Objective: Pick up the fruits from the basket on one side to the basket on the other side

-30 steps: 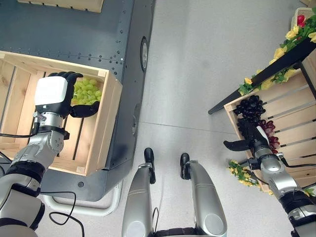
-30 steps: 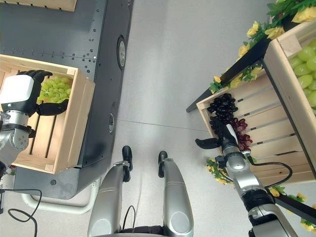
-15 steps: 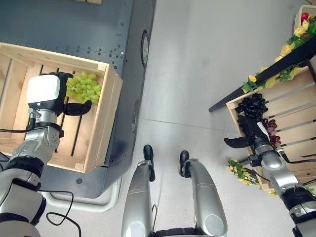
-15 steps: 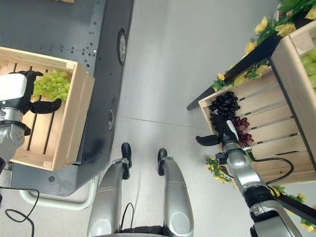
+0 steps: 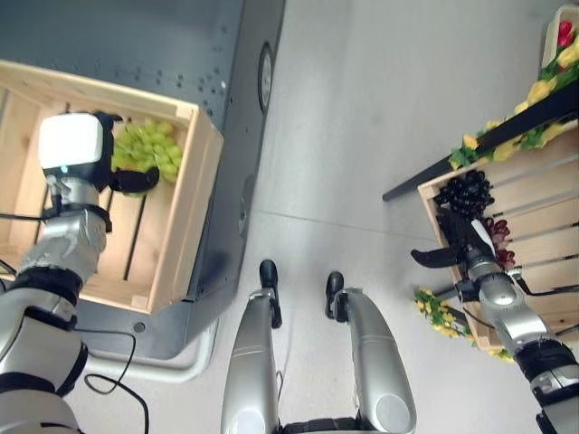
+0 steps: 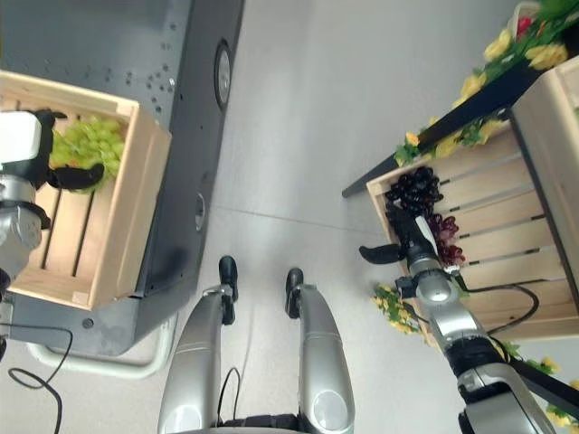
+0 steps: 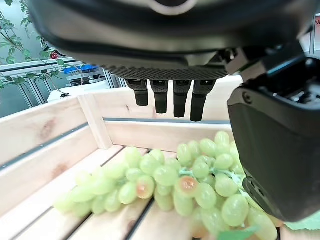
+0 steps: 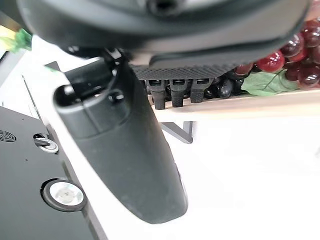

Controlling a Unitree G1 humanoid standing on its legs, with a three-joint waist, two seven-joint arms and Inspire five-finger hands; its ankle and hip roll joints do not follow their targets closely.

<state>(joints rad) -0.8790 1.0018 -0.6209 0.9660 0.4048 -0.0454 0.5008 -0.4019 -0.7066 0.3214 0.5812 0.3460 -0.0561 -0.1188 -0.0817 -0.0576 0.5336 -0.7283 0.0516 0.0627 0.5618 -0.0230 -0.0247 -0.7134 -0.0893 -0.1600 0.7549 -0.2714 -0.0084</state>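
Left hand (image 5: 77,154) lowering toward grapes (image 7: 175,185), crate (image 5: 194,190) corner

A pale grey, smooth floor (image 5: 362,136) runs up the middle of the scene, with a faint seam crossing it. Along the left side sits a dark grey metal platform (image 5: 154,36), riveted across its flat top. A round dark disc with a light ring (image 5: 264,77) is set into that platform's side face, facing the floor. Under the platform's near corner a white tubular frame (image 5: 185,366) curves round on the ground. Over on the right, a black slanted bar (image 5: 470,154) cuts across, and yellow artificial flowers with green leaves (image 5: 534,90) trail along it. Another cluster of yellow flowers and leaves (image 5: 437,312) lies lower down, near the floor.
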